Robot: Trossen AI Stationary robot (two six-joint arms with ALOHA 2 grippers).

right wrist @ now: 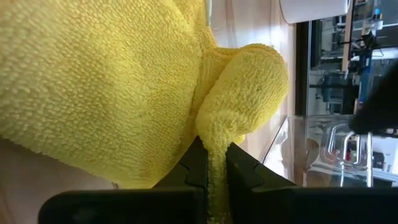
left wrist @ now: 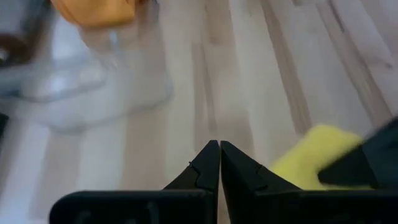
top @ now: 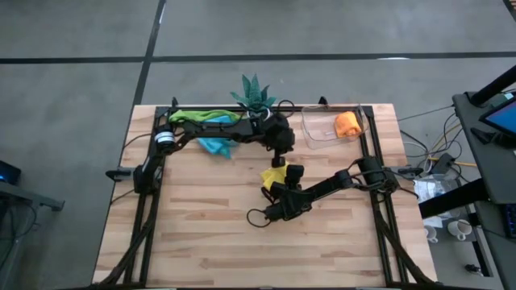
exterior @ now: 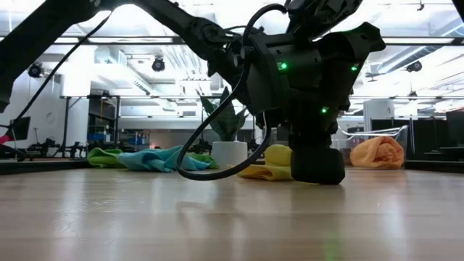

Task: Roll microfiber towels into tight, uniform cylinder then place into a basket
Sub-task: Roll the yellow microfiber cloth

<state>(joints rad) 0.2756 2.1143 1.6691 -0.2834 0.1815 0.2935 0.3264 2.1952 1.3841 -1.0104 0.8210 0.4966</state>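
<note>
Wooden table [top: 201, 234]: yellow towel [right wrist: 93, 87] in right claw [right wrist: 214, 165]

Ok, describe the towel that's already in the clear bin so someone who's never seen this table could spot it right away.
Start at the wooden table and go to its far right corner, where the basket, a see-through plastic bin, stands to the right of the spiky green potted plant. The orange towel lies bunched inside at the bin's right end. It is the only orange cloth and the only one inside a container.
</note>
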